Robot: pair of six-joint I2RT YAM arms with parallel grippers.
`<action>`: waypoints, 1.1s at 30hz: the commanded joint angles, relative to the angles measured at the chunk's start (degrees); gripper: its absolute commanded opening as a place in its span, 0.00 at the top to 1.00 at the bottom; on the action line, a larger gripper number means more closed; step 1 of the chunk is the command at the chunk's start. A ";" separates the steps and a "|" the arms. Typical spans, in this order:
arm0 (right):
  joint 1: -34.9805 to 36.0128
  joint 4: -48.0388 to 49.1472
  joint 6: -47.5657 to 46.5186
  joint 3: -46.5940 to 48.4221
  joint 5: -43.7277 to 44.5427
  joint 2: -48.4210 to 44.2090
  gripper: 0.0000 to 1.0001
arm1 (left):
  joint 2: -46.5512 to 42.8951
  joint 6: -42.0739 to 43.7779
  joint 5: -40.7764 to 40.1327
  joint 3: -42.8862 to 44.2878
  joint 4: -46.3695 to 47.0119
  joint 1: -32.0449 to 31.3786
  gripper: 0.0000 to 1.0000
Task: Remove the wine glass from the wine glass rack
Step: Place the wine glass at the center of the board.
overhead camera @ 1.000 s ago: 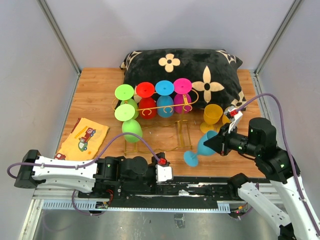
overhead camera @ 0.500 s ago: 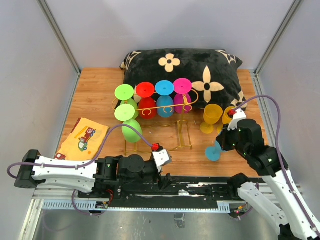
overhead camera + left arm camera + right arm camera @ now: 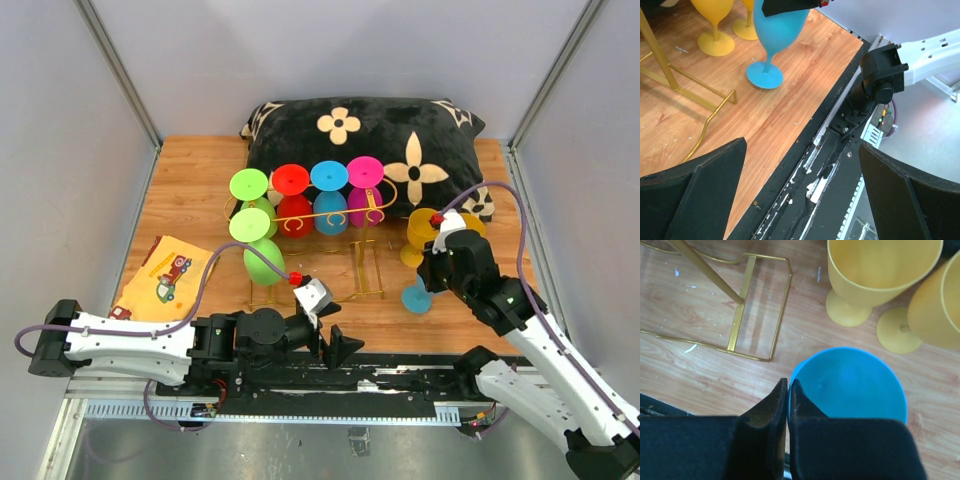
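No legible text, label, brand, number or sign is showing in any view. The yellow cloth (image 3: 165,278) on the table (image 3: 190,200) is displaying a red vehicle print; any lettering is appearing too small to read.

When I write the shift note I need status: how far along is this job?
Done: two yellow wine glasses stand on the wood beside the wine glass rack. In hand: the right tool, shut on the rim, holds the light-blue wine glass upright, off the rack. Left: green, red, blue and magenta glasses hang on it.
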 commanded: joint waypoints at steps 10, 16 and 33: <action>4.92 16.48 0.42 -7.92 10.54 5.48 0.94 | -2.07 -7.46 -2.82 1.06 -0.91 -0.01 0.00; 4.92 18.55 4.11 -10.65 7.22 6.39 0.94 | -3.49 -7.98 -3.11 0.21 -0.64 0.00 0.00; 4.92 16.86 4.06 -7.97 7.72 8.00 0.84 | -4.60 -7.81 -3.11 0.32 -0.63 -0.05 0.00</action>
